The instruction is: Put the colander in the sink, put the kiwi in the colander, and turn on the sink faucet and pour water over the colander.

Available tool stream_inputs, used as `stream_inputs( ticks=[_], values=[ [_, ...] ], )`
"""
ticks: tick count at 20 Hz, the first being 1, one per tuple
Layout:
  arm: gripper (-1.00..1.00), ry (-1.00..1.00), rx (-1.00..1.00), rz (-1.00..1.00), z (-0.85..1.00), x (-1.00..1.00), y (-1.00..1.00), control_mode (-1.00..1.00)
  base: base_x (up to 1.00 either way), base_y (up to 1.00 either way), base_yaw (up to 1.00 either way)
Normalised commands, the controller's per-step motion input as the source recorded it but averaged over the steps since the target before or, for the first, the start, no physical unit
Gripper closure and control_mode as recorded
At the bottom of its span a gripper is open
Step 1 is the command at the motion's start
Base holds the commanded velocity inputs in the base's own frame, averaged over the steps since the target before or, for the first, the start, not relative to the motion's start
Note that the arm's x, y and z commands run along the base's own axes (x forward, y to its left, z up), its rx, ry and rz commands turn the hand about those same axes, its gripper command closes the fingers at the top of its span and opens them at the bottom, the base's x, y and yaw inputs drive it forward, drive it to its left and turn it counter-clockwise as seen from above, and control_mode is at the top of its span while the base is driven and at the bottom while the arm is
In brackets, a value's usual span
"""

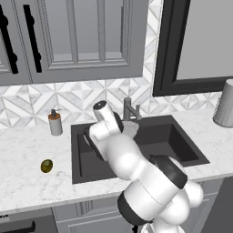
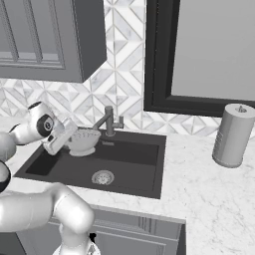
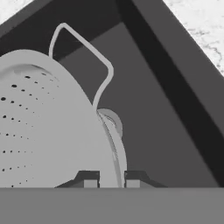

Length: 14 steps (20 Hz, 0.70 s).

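Note:
The white perforated colander [image 2: 84,140] hangs tilted over the back left part of the dark sink [image 2: 130,152], just left of the sink faucet [image 2: 109,121]. My gripper [image 2: 68,134] is shut on its rim. In the hand view the rim passes between the two fingertips [image 3: 89,180] of my gripper [image 3: 111,180], and the colander [image 3: 43,122] shows a looped side handle at its top. From the left base view, the colander [image 1: 130,129] peeks out behind my arm beside the faucet [image 1: 129,109]. The kiwi [image 1: 46,165] lies on the counter left of the sink [image 1: 182,145].
A white soap bottle [image 1: 55,123] stands on the marble counter [image 1: 27,150] at the sink's back left. A grey paper towel roll stands on the counter to the right. The round drain [image 2: 102,177] lies in the basin floor.

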Motion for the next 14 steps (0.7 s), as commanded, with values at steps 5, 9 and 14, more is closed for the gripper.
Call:
stream_inputs(
  ticks=[5, 9, 14],
  values=[
    [1.00, -0.03, 0.05, -0.05, -0.73, 0.02, 0.01, -1.00, 0.00, 0.00, 0.00],
    [1.00, -0.04, 0.00, 0.00, -0.53, 0.00, 0.06, -1.00, 0.00, 0.00, 0.00],
    [1.00, 0.00, 0.01, 0.00, -0.40, 0.24, 0.00, -1.00, 0.00, 0.00, 0.00]
  ],
)
